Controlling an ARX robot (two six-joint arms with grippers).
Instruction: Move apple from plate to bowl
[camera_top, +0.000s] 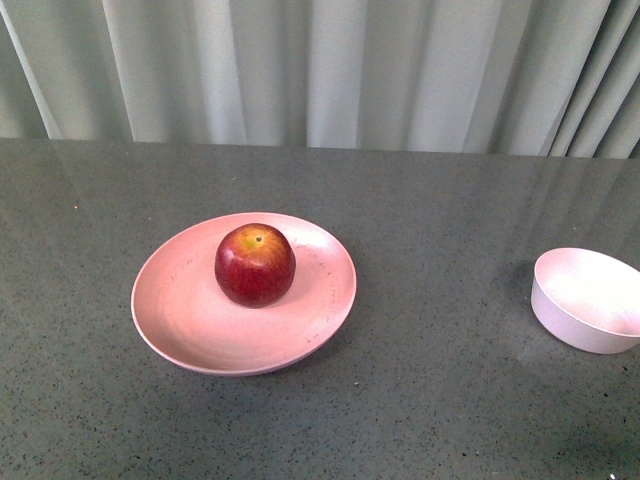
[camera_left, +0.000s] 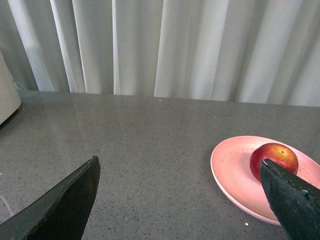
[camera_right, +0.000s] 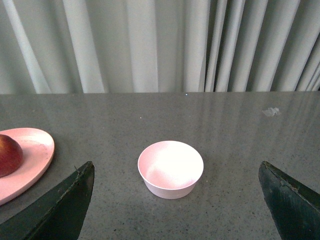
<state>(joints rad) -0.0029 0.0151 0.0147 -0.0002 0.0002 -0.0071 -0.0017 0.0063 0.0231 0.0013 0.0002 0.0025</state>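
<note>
The dark red apple (camera_top: 254, 264) sits upright on the wide pink plate (camera_top: 180, 320) left of centre on the grey table. The small pale bowl (camera_top: 588, 299) stands empty at the right edge. Neither arm shows in the front view. In the left wrist view my left gripper (camera_left: 180, 167) is open and empty over bare table, with the apple (camera_left: 272, 155) and plate (camera_left: 230, 167) beside one finger. In the right wrist view my right gripper (camera_right: 175, 172) is open and empty, with the bowl (camera_right: 170, 169) ahead between its fingers and the plate (camera_right: 30, 155) and apple (camera_right: 9, 155) at the side.
A pale curtain (camera_top: 320, 70) hangs behind the table's far edge. A whitish object (camera_left: 7, 92) shows at the edge of the left wrist view. Bare grey tabletop (camera_top: 445, 300) lies between plate and bowl.
</note>
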